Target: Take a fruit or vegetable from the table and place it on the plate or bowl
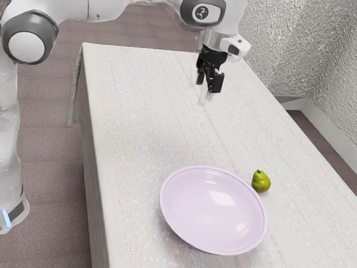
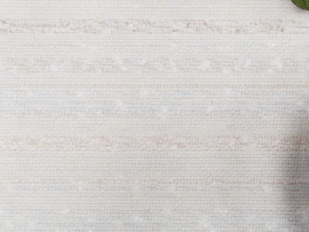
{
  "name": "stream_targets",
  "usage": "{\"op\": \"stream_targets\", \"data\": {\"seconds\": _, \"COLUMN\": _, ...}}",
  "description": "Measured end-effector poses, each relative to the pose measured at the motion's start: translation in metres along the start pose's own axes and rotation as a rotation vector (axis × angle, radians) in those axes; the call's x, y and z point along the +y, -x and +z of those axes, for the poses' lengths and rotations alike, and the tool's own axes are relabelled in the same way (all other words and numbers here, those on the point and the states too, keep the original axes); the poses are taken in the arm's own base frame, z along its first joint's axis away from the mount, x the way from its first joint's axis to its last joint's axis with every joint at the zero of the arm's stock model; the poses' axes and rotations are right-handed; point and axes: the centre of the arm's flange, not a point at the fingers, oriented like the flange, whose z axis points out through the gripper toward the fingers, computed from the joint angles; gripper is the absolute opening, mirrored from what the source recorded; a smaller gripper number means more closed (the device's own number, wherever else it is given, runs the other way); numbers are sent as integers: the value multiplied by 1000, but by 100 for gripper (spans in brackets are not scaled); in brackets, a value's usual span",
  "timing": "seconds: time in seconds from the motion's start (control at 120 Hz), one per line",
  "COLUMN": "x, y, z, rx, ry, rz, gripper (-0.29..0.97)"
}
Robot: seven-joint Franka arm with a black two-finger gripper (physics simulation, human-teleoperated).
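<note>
Pale, cloth-textured bench (image 1: 128, 139) runs from the near edge away into the room. Across its far half reaches the white jointed arm (image 1: 17, 111): its base column stands at the exterior view's left, its upper links cross the top, and its wrist turns straight down. Near the front lies the shallow lilac bowl (image 1: 212, 209), upright and holding nothing. Above bare bench, well apart from the bowl, hangs the black two-finger tool (image 1: 207, 95), fingers spread with nothing between them. Just beside the bowl's rim, at the exterior view's right, sits the small green pear (image 1: 260, 181) on the bench.
</note>
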Motion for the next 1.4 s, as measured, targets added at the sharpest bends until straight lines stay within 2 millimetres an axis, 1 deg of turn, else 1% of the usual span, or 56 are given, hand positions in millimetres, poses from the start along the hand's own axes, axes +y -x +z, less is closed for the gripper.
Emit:
{"op": "stream_targets", "data": {"seconds": 0.017, "x": 0, "y": 0, "z": 0, "rx": 1, "ry": 0, "rz": 0, "gripper": 67}}
{"op": "stream_targets", "data": {"seconds": 0.033, "x": 0, "y": -24, "z": -33, "rx": 71, "ry": -3, "rz": 5, "gripper": 68}}
{"op": "stream_targets", "data": {"seconds": 0.042, "x": 0, "y": -33, "z": -45, "rx": 98, "ry": -7, "rz": 5, "gripper": 68}}
{"op": "stream_targets", "data": {"seconds": 0.067, "x": -4, "y": -49, "z": -69, "rx": 153, "ry": -20, "rz": 2, "gripper": 68}}
{"op": "stream_targets", "data": {"seconds": 0.083, "x": -6, "y": -60, "z": -73, "rx": 169, "ry": -29, "rz": 6, "gripper": 68}}
{"op": "stream_targets", "data": {"seconds": 0.1, "x": -6, "y": -69, "z": -72, "rx": 176, "ry": -38, "rz": 13, "gripper": 68}}
{"op": "stream_targets", "data": {"seconds": 0.142, "x": -5, "y": -90, "z": -58, "rx": 174, "ry": -53, "rz": 39, "gripper": 68}}
{"op": "stream_targets", "data": {"seconds": 0.183, "x": -6, "y": -107, "z": -41, "rx": 165, "ry": -63, "rz": 68, "gripper": 68}}
{"op": "stream_targets", "data": {"seconds": 0.2, "x": -7, "y": -115, "z": -30, "rx": 157, "ry": -67, "rz": 80, "gripper": 68}}
{"op": "stream_targets", "data": {"seconds": 0.275, "x": -7, "y": -150, "z": 31, "rx": 106, "ry": -76, "rz": 140, "gripper": 68}}
{"op": "stream_targets", "data": {"seconds": 0.308, "x": -11, "y": -161, "z": 48, "rx": 100, "ry": -79, "rz": 160, "gripper": 68}}
{"op": "stream_targets", "data": {"seconds": 0.342, "x": -14, "y": -168, "z": 58, "rx": 102, "ry": -82, "rz": 181, "gripper": 68}}
{"op": "stream_targets", "data": {"seconds": 0.383, "x": -16, "y": -173, "z": 62, "rx": 113, "ry": -84, "rz": 211, "gripper": 68}}
{"op": "stream_targets", "data": {"seconds": 0.408, "x": -12, "y": -175, "z": 57, "rx": 137, "ry": -81, "rz": 235, "gripper": 68}}
{"op": "stream_targets", "data": {"seconds": 0.458, "x": 6, "y": -178, "z": 48, "rx": 182, "ry": -52, "rz": 301, "gripper": 68}}
{"op": "stream_targets", "data": {"seconds": 0.567, "x": 53, "y": -187, "z": 44, "rx": 256, "ry": 22, "rz": 453, "gripper": 68}}
{"op": "stream_targets", "data": {"seconds": 0.6, "x": 67, "y": -191, "z": 53, "rx": 264, "ry": 53, "rz": 497, "gripper": 68}}
{"op": "stream_targets", "data": {"seconds": 0.658, "x": 88, "y": -201, "z": 76, "rx": 266, "ry": 101, "rz": 563, "gripper": 68}}
{"op": "stream_targets", "data": {"seconds": 0.708, "x": 99, "y": -210, "z": 95, "rx": 275, "ry": 135, "rz": 610, "gripper": 68}}
{"op": "stream_targets", "data": {"seconds": 0.758, "x": 105, "y": -215, "z": 108, "rx": 278, "ry": 153, "rz": 646, "gripper": 68}}
{"op": "stream_targets", "data": {"seconds": 0.833, "x": 118, "y": -218, "z": 120, "rx": 282, "ry": 181, "rz": 702, "gripper": 68}}
{"op": "stream_targets", "data": {"seconds": 0.925, "x": 132, "y": -218, "z": 126, "rx": 289, "ry": 202, "rz": 764, "gripper": 68}}
{"op": "stream_targets", "data": {"seconds": 1.0, "x": 136, "y": -218, "z": 134, "rx": 280, "ry": 208, "rz": 799, "gripper": 68}}
{"op": "stream_targets", "data": {"seconds": 1.133, "x": 137, "y": -221, "z": 154, "rx": 258, "ry": 225, "rz": 840, "gripper": 68}}
{"op": "stream_targets", "data": {"seconds": 1.2, "x": 134, "y": -222, "z": 162, "rx": 254, "ry": 230, "rz": 853, "gripper": 68}}
{"op": "stream_targets", "data": {"seconds": 1.267, "x": 129, "y": -223, "z": 175, "rx": 229, "ry": 228, "rz": 862, "gripper": 68}}
{"op": "stream_targets", "data": {"seconds": 1.4, "x": 123, "y": -220, "z": 183, "rx": 205, "ry": 221, "rz": 882, "gripper": 68}}
